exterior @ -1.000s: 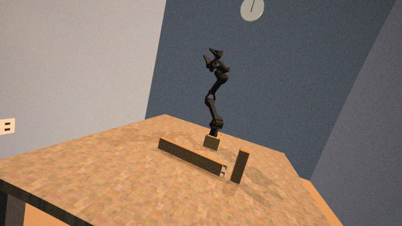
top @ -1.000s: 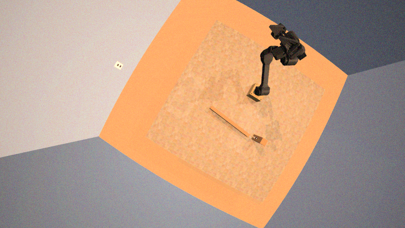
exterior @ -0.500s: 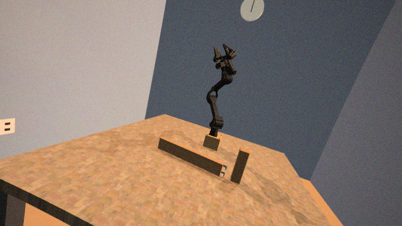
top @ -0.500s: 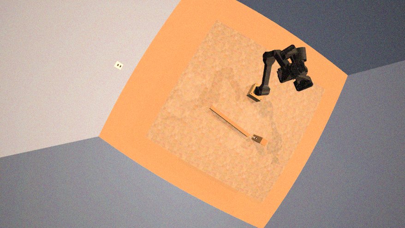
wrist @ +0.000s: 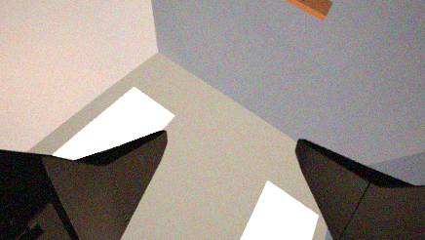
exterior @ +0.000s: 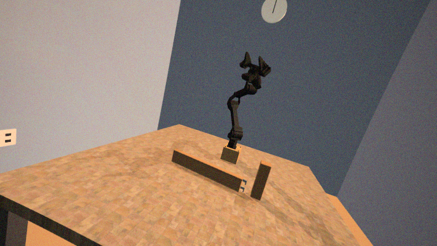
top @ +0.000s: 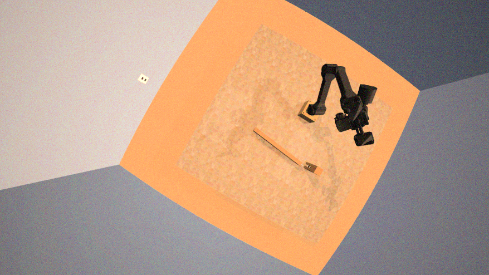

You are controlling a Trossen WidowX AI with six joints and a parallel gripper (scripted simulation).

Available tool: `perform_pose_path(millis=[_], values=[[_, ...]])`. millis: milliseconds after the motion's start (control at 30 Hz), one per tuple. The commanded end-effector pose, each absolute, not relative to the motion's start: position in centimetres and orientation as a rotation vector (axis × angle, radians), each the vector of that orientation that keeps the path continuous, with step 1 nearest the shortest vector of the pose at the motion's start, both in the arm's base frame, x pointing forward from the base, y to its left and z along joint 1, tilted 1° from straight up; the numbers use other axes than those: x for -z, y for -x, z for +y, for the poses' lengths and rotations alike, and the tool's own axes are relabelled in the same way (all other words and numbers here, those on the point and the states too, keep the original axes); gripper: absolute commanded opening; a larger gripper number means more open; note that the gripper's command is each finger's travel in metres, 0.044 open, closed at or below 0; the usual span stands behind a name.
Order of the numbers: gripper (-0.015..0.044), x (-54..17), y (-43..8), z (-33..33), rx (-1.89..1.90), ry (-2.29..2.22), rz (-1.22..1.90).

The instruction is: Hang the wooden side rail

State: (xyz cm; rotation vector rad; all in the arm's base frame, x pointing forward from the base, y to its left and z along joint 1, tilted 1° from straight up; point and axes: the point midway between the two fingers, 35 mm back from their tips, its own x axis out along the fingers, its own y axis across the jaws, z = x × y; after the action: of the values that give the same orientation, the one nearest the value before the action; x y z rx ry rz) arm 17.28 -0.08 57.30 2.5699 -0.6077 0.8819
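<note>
The wooden side rail (top: 278, 145) (exterior: 207, 170) stands on its long edge on the table. Two steel hooks (exterior: 244, 183) stick out of its end that faces the post. The headboard post (top: 318, 170) (exterior: 261, 180) stands upright on the table just beyond them. The exterior view shows a small gap between hooks and post. The slot (top: 309, 166) in the post faces the rail, with small light pins inside. My gripper (top: 353, 130) (exterior: 253, 54) (wrist: 230, 140) is open and empty, high above the table, fingers pointing up. Rail and post are not seen in the wrist view.
The arm's base block (top: 306, 116) (exterior: 230, 154) sits on the table (top: 239, 191) (exterior: 122, 198), behind the rail in the exterior view. The wrist view shows walls, ceiling and bright ceiling panels (wrist: 117, 124). An orange-brown object (wrist: 317, 7) shows at its top edge.
</note>
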Motion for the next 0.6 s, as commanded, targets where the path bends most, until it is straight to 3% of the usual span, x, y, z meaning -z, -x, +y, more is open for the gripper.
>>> perform_pose_path(millis=[0, 567], values=[[0.044, -55.4, -20.1, 2.2, -0.807, -2.572, -0.484], [0.044, -43.1, -29.6, 10.6, -0.356, -2.61, 0.067]])
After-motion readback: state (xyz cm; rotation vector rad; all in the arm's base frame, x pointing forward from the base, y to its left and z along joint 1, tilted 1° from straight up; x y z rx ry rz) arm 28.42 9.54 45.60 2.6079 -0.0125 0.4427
